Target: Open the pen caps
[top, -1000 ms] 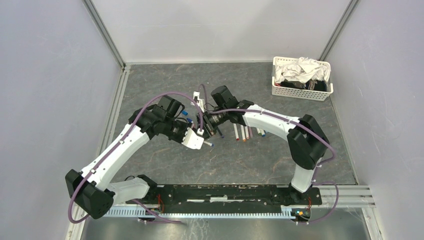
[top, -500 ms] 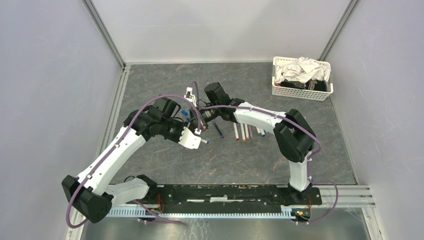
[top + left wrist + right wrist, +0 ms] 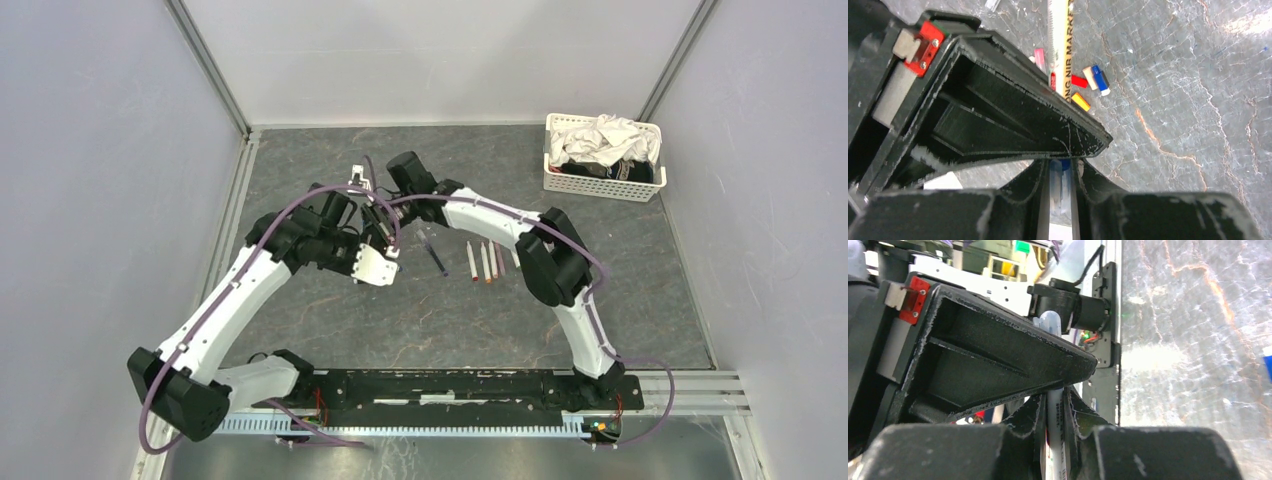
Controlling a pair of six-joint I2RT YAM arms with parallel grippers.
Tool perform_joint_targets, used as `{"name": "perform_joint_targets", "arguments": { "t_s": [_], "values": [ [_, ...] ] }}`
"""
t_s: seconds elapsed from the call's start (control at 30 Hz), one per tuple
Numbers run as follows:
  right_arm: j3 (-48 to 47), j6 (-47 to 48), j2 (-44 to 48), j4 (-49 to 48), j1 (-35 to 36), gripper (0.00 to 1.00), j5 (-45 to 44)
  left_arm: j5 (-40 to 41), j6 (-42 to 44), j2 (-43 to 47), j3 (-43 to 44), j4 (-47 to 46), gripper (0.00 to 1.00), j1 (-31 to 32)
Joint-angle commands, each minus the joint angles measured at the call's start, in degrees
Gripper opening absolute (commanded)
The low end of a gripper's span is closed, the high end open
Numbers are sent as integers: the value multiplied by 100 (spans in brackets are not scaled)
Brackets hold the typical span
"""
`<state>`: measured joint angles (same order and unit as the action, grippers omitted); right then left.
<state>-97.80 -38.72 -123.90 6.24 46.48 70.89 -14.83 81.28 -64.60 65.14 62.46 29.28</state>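
Just left of the middle of the table (image 3: 300, 170), the left gripper (image 3: 1068, 160) pinches a blue-ended pen (image 3: 1064, 169) near loose red, blue and orange caps (image 3: 1079, 81), the right gripper (image 3: 1055, 391) beside it clamps the same pen (image 3: 1054, 440), spare pens (image 3: 486, 262) lie at the middle, and a basket (image 3: 600, 190) sits in the far right corner.

A white mesh basket (image 3: 600, 187) heaped with crumpled white cloth (image 3: 598, 135) sits at the upper right of a grey, marble-veined table (image 3: 470, 320). In the left wrist view, a yellow strip printed "NIB MARKER" (image 3: 1060, 45) lies at top centre.
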Motion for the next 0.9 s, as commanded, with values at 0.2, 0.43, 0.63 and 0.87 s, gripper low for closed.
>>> {"name": "perform_joint_targets", "arguments": {
  "t_s": [0.2, 0.43, 0.63, 0.87],
  "values": [
    [5344, 1941, 3612, 643, -351, 0, -2336, -1275, 2986, -1090, 1546, 766, 2, -2532],
    [4533, 1706, 3544, 414, -371, 0, -2157, -679, 992, -197, 674, -93, 2, -63],
    [3595, 1189, 3087, -418, -47, 0, -1753, -941, 378, 139, 115, -155, 55, 553],
    [2843, 823, 2616, -840, 127, 0, -1648, -1203, 28, 167, -234, -353, 82, 711]
  ]
}}
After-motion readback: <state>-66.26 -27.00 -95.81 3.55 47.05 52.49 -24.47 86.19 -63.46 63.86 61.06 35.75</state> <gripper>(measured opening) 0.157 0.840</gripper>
